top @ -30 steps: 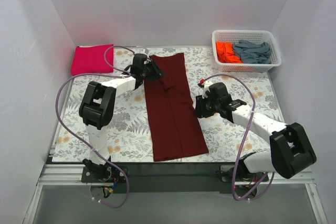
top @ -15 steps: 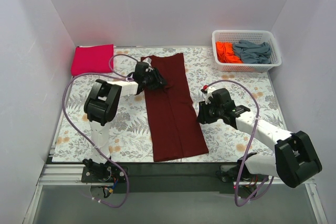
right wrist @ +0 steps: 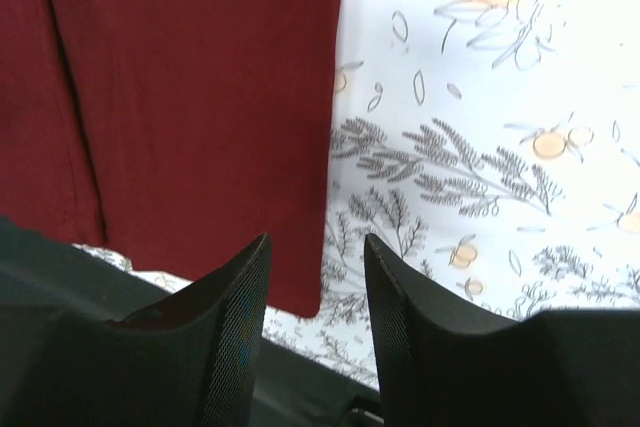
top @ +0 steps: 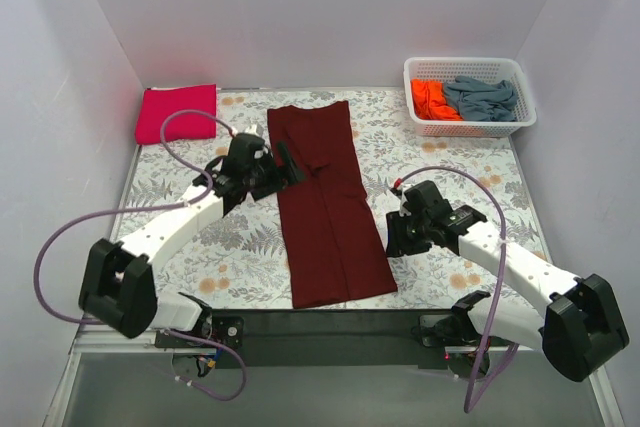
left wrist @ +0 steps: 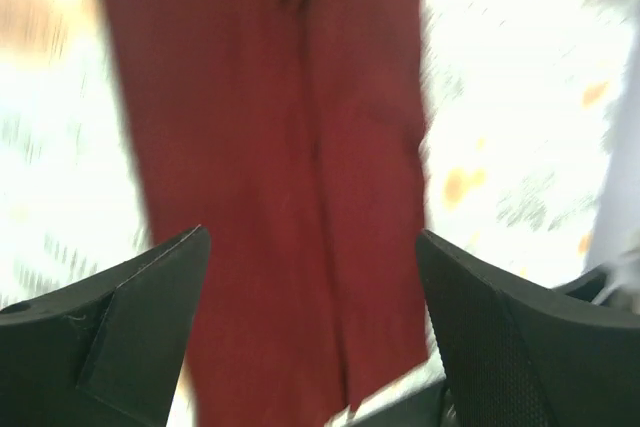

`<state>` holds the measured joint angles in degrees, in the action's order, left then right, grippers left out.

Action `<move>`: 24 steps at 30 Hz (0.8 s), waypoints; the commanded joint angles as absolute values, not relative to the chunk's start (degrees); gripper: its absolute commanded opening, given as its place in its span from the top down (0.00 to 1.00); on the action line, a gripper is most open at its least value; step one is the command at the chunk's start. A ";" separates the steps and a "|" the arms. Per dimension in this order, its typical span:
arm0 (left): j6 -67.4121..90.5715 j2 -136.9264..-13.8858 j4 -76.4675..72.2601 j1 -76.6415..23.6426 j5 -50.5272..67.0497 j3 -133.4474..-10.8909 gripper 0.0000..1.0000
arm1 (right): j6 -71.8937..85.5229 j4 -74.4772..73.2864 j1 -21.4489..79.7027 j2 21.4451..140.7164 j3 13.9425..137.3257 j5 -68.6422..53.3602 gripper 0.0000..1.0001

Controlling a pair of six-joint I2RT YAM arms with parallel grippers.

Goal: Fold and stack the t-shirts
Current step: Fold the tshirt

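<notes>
Floral cloth (top: 440, 142) lies open on both sides of the maroon shirt (top: 325, 202). A basket (top: 470, 127) fills the far right corner, a folded pink shirt (top: 175, 113) the far left. The left arm (top: 170, 227) and the right arm (top: 510, 262) slant across those strips.

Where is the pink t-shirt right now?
In the top view, the pink t-shirt lies folded in the far left corner of the table, left of the maroon t-shirt.

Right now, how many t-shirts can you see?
4. The maroon t-shirt lies folded lengthwise mid-table, the pink t-shirt folded at the far left corner, the orange t-shirt and grey-blue t-shirt bunched in the white basket far right. More may be hidden beneath those.
</notes>
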<state>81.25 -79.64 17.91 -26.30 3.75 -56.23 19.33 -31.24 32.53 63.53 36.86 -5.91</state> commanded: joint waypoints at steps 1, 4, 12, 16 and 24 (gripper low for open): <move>86.63 -72.27 37.13 -31.88 -2.63 -47.76 0.17 | 24.16 -36.21 34.09 60.21 35.78 -4.74 0.50; 93.92 -65.32 42.87 -37.94 -2.55 -43.08 0.17 | 25.92 -36.47 35.85 59.94 34.11 -5.27 0.50; 107.75 -59.40 49.22 -51.50 -0.26 -35.95 0.19 | 31.02 -36.21 40.69 61.17 30.77 -2.64 0.51; 108.98 -64.85 48.52 -55.80 -1.14 -37.17 0.21 | 33.74 -35.77 43.14 62.14 30.41 -1.24 0.51; 108.99 -74.17 47.90 -60.38 -3.34 -41.13 0.28 | 36.30 -34.10 47.02 66.27 30.23 2.02 0.55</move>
<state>107.46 -73.67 47.64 -59.35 -1.13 -38.30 34.17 -35.55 45.84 64.49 30.65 -0.45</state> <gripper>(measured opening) 0.732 0.457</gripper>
